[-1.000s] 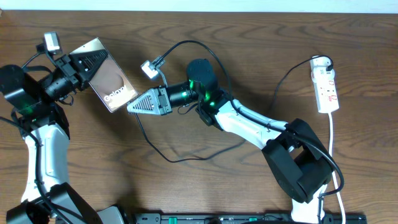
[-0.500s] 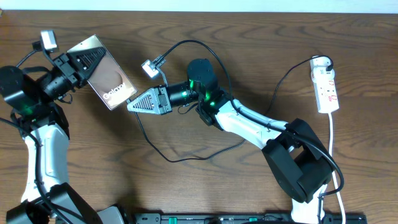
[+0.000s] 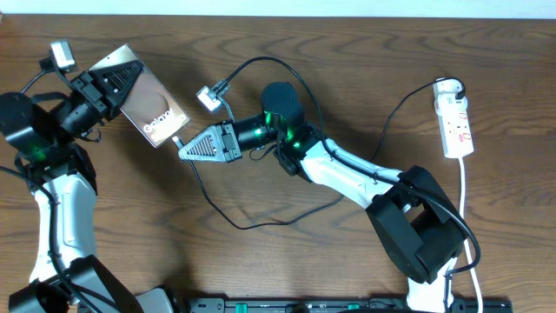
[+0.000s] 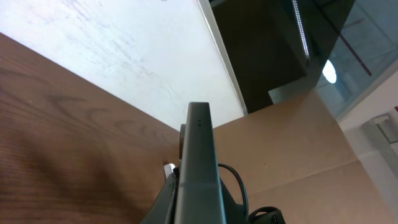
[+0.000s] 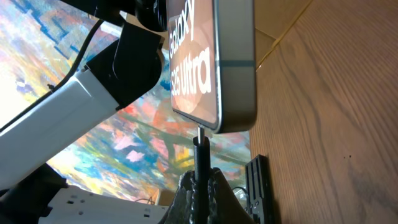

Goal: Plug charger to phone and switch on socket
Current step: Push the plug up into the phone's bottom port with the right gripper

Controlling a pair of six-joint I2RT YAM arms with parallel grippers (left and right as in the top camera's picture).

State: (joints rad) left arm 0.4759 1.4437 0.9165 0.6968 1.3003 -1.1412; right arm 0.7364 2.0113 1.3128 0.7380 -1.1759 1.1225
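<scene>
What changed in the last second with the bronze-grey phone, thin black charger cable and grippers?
The left gripper, shut on the flat bronze-grey phone, carried it slightly up and left in the overhead view. The right gripper stayed put, shut on the thin black charger plug, its tip at the phone's bottom edge. The white power strip did not move.

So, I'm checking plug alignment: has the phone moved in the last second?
Yes, slightly: overhead, the phone has shifted toward the far edge of the table and away from the socket.
</scene>
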